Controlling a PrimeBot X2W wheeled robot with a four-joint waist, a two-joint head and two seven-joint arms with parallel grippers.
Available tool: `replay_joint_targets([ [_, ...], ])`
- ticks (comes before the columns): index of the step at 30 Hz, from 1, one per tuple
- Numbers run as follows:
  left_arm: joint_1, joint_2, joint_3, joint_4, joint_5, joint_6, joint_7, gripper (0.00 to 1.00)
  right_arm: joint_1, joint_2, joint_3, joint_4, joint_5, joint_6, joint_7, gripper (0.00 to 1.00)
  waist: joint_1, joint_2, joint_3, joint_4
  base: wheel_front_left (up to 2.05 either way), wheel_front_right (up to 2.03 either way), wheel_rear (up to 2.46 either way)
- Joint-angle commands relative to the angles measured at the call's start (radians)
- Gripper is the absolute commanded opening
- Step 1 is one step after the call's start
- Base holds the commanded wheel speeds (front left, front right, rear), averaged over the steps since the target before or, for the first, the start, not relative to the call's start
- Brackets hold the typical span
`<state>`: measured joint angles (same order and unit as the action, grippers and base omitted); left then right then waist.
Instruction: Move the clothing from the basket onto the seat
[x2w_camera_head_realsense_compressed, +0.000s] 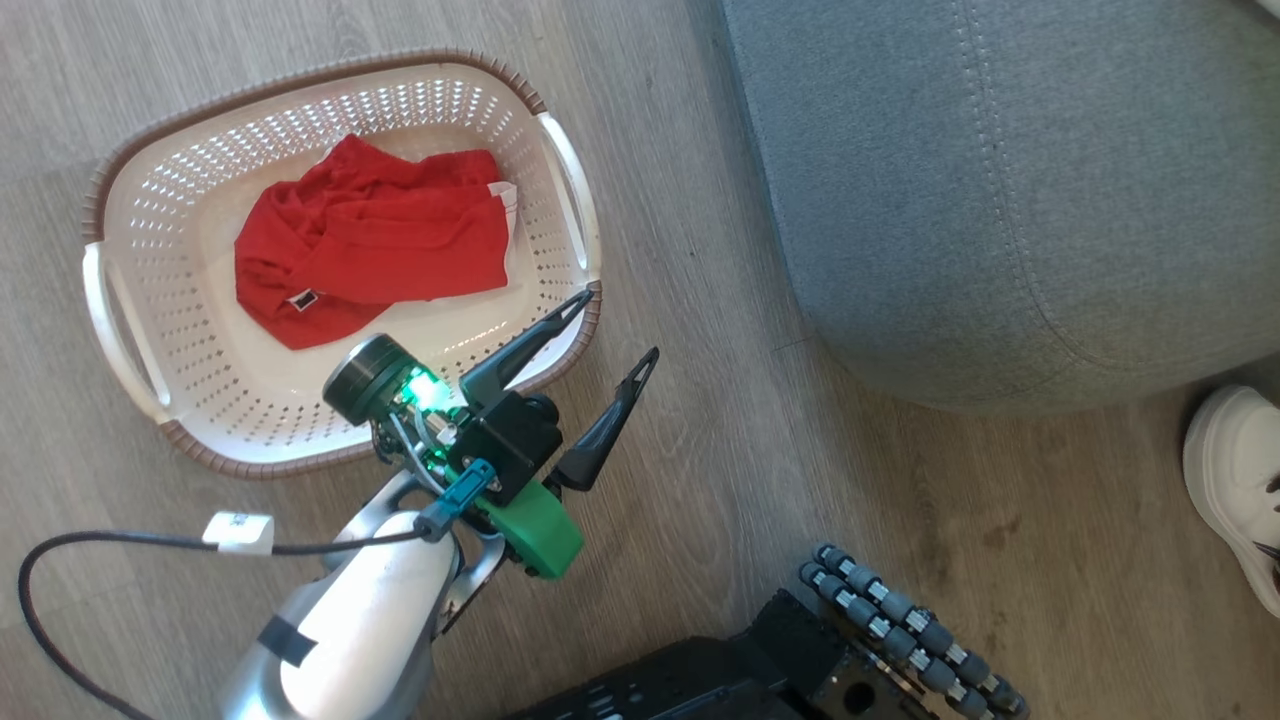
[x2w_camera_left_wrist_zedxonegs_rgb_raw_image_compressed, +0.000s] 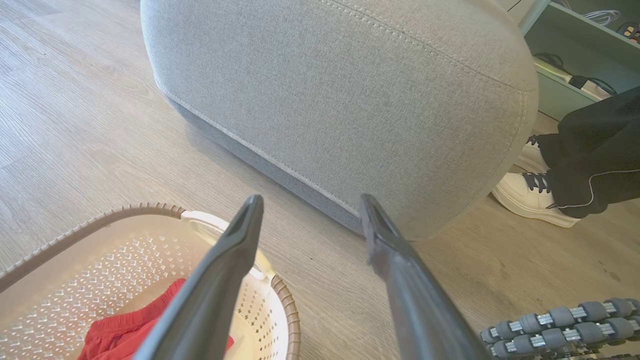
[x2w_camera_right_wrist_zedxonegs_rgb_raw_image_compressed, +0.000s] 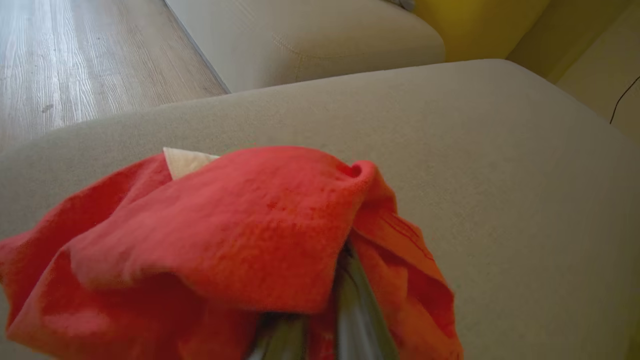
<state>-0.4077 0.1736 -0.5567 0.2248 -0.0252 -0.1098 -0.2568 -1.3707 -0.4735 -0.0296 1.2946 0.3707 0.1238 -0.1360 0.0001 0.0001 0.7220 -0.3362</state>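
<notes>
A red piece of clothing (x2w_camera_head_realsense_compressed: 370, 240) lies crumpled in the cream perforated basket (x2w_camera_head_realsense_compressed: 180, 330) on the floor; its edge also shows in the left wrist view as clothing (x2w_camera_left_wrist_zedxonegs_rgb_raw_image_compressed: 125, 330) inside the basket (x2w_camera_left_wrist_zedxonegs_rgb_raw_image_compressed: 75, 260). My left gripper (x2w_camera_head_realsense_compressed: 618, 324) hangs open and empty over the basket's near right rim, its fingers (x2w_camera_left_wrist_zedxonegs_rgb_raw_image_compressed: 235, 280) pointing toward the grey seat (x2w_camera_left_wrist_zedxonegs_rgb_raw_image_compressed: 350, 100). The seat (x2w_camera_head_realsense_compressed: 1000, 180) is to the right of the basket. Over the seat's top (x2w_camera_right_wrist_zedxonegs_rgb_raw_image_compressed: 500, 175), my right gripper (x2w_camera_right_wrist_zedxonegs_rgb_raw_image_compressed: 320, 325) is shut on a second red garment (x2w_camera_right_wrist_zedxonegs_rgb_raw_image_compressed: 225, 230), which drapes over and hides the fingertips.
A person's white shoe (x2w_camera_head_realsense_compressed: 1235, 480) and dark trouser leg (x2w_camera_left_wrist_zedxonegs_rgb_raw_image_compressed: 595, 150) are beside the seat's near right corner. My base with its roller wheel (x2w_camera_head_realsense_compressed: 905, 625) is at the bottom. A black cable (x2w_camera_head_realsense_compressed: 100, 545) loops at the left. Another cushion (x2w_camera_right_wrist_zedxonegs_rgb_raw_image_compressed: 310, 35) lies beyond the seat.
</notes>
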Motion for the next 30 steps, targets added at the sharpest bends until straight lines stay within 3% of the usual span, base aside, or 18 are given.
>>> replay_joint_targets([
  [1,0.008,0.001,0.019,-0.032,0.004,0.005,-0.005,1.0,0.017,-0.014,0.011,-0.015,0.003,0.007,0.04,0.0,-0.0001,-0.0001,0.001,0.003,0.0,0.0,0.0],
  [5,0.012,0.001,0.017,-0.031,0.004,0.006,-0.005,1.0,0.049,0.005,0.038,-0.01,0.03,0.007,0.153,0.0,-0.0001,-0.0001,-0.001,0.006,0.0,0.0,0.0],
  [9,0.007,-0.006,0.016,-0.046,-0.002,0.004,-0.005,1.0,0.059,0.008,0.05,-0.014,0.063,0.007,0.177,0.0,-0.0001,-0.0001,-0.004,0.008,0.0,0.0,0.0],
  [10,0.007,-0.007,0.015,-0.05,-0.004,0.003,-0.005,1.0,0.06,0.004,0.058,-0.018,0.063,0.007,0.166,0.32,-0.0001,-0.0001,-0.006,0.009,0.0,0.0,0.0],
  [11,0.006,-0.007,0.016,-0.052,-0.006,0.003,-0.005,1.0,0.061,0.0,0.063,-0.021,0.064,0.007,0.152,0.83,-0.0001,-0.0001,-0.009,0.01,0.0,0.0,0.0],
  [12,0.007,-0.008,0.016,-0.052,-0.007,0.002,-0.005,1.0,0.06,0.001,0.064,-0.02,0.07,0.007,0.149,1.0,-0.0001,-0.0001,-0.012,0.011,0.0,0.0,0.0],
  [22,0.023,-0.031,0.013,-0.034,-0.018,-0.002,-0.005,1.0,0.092,-0.001,0.107,-0.015,0.108,0.007,0.173,1.0,-0.0001,-0.0001,-0.101,0.007,0.0,0.0,0.0],
  [30,0.05,-0.079,0.016,-0.026,-0.044,-0.006,-0.005,1.0,0.181,0.014,0.177,-0.041,0.153,0.007,0.266,1.0,-0.0001,-0.0001,-0.237,0.006,0.0,0.0,0.0],
])
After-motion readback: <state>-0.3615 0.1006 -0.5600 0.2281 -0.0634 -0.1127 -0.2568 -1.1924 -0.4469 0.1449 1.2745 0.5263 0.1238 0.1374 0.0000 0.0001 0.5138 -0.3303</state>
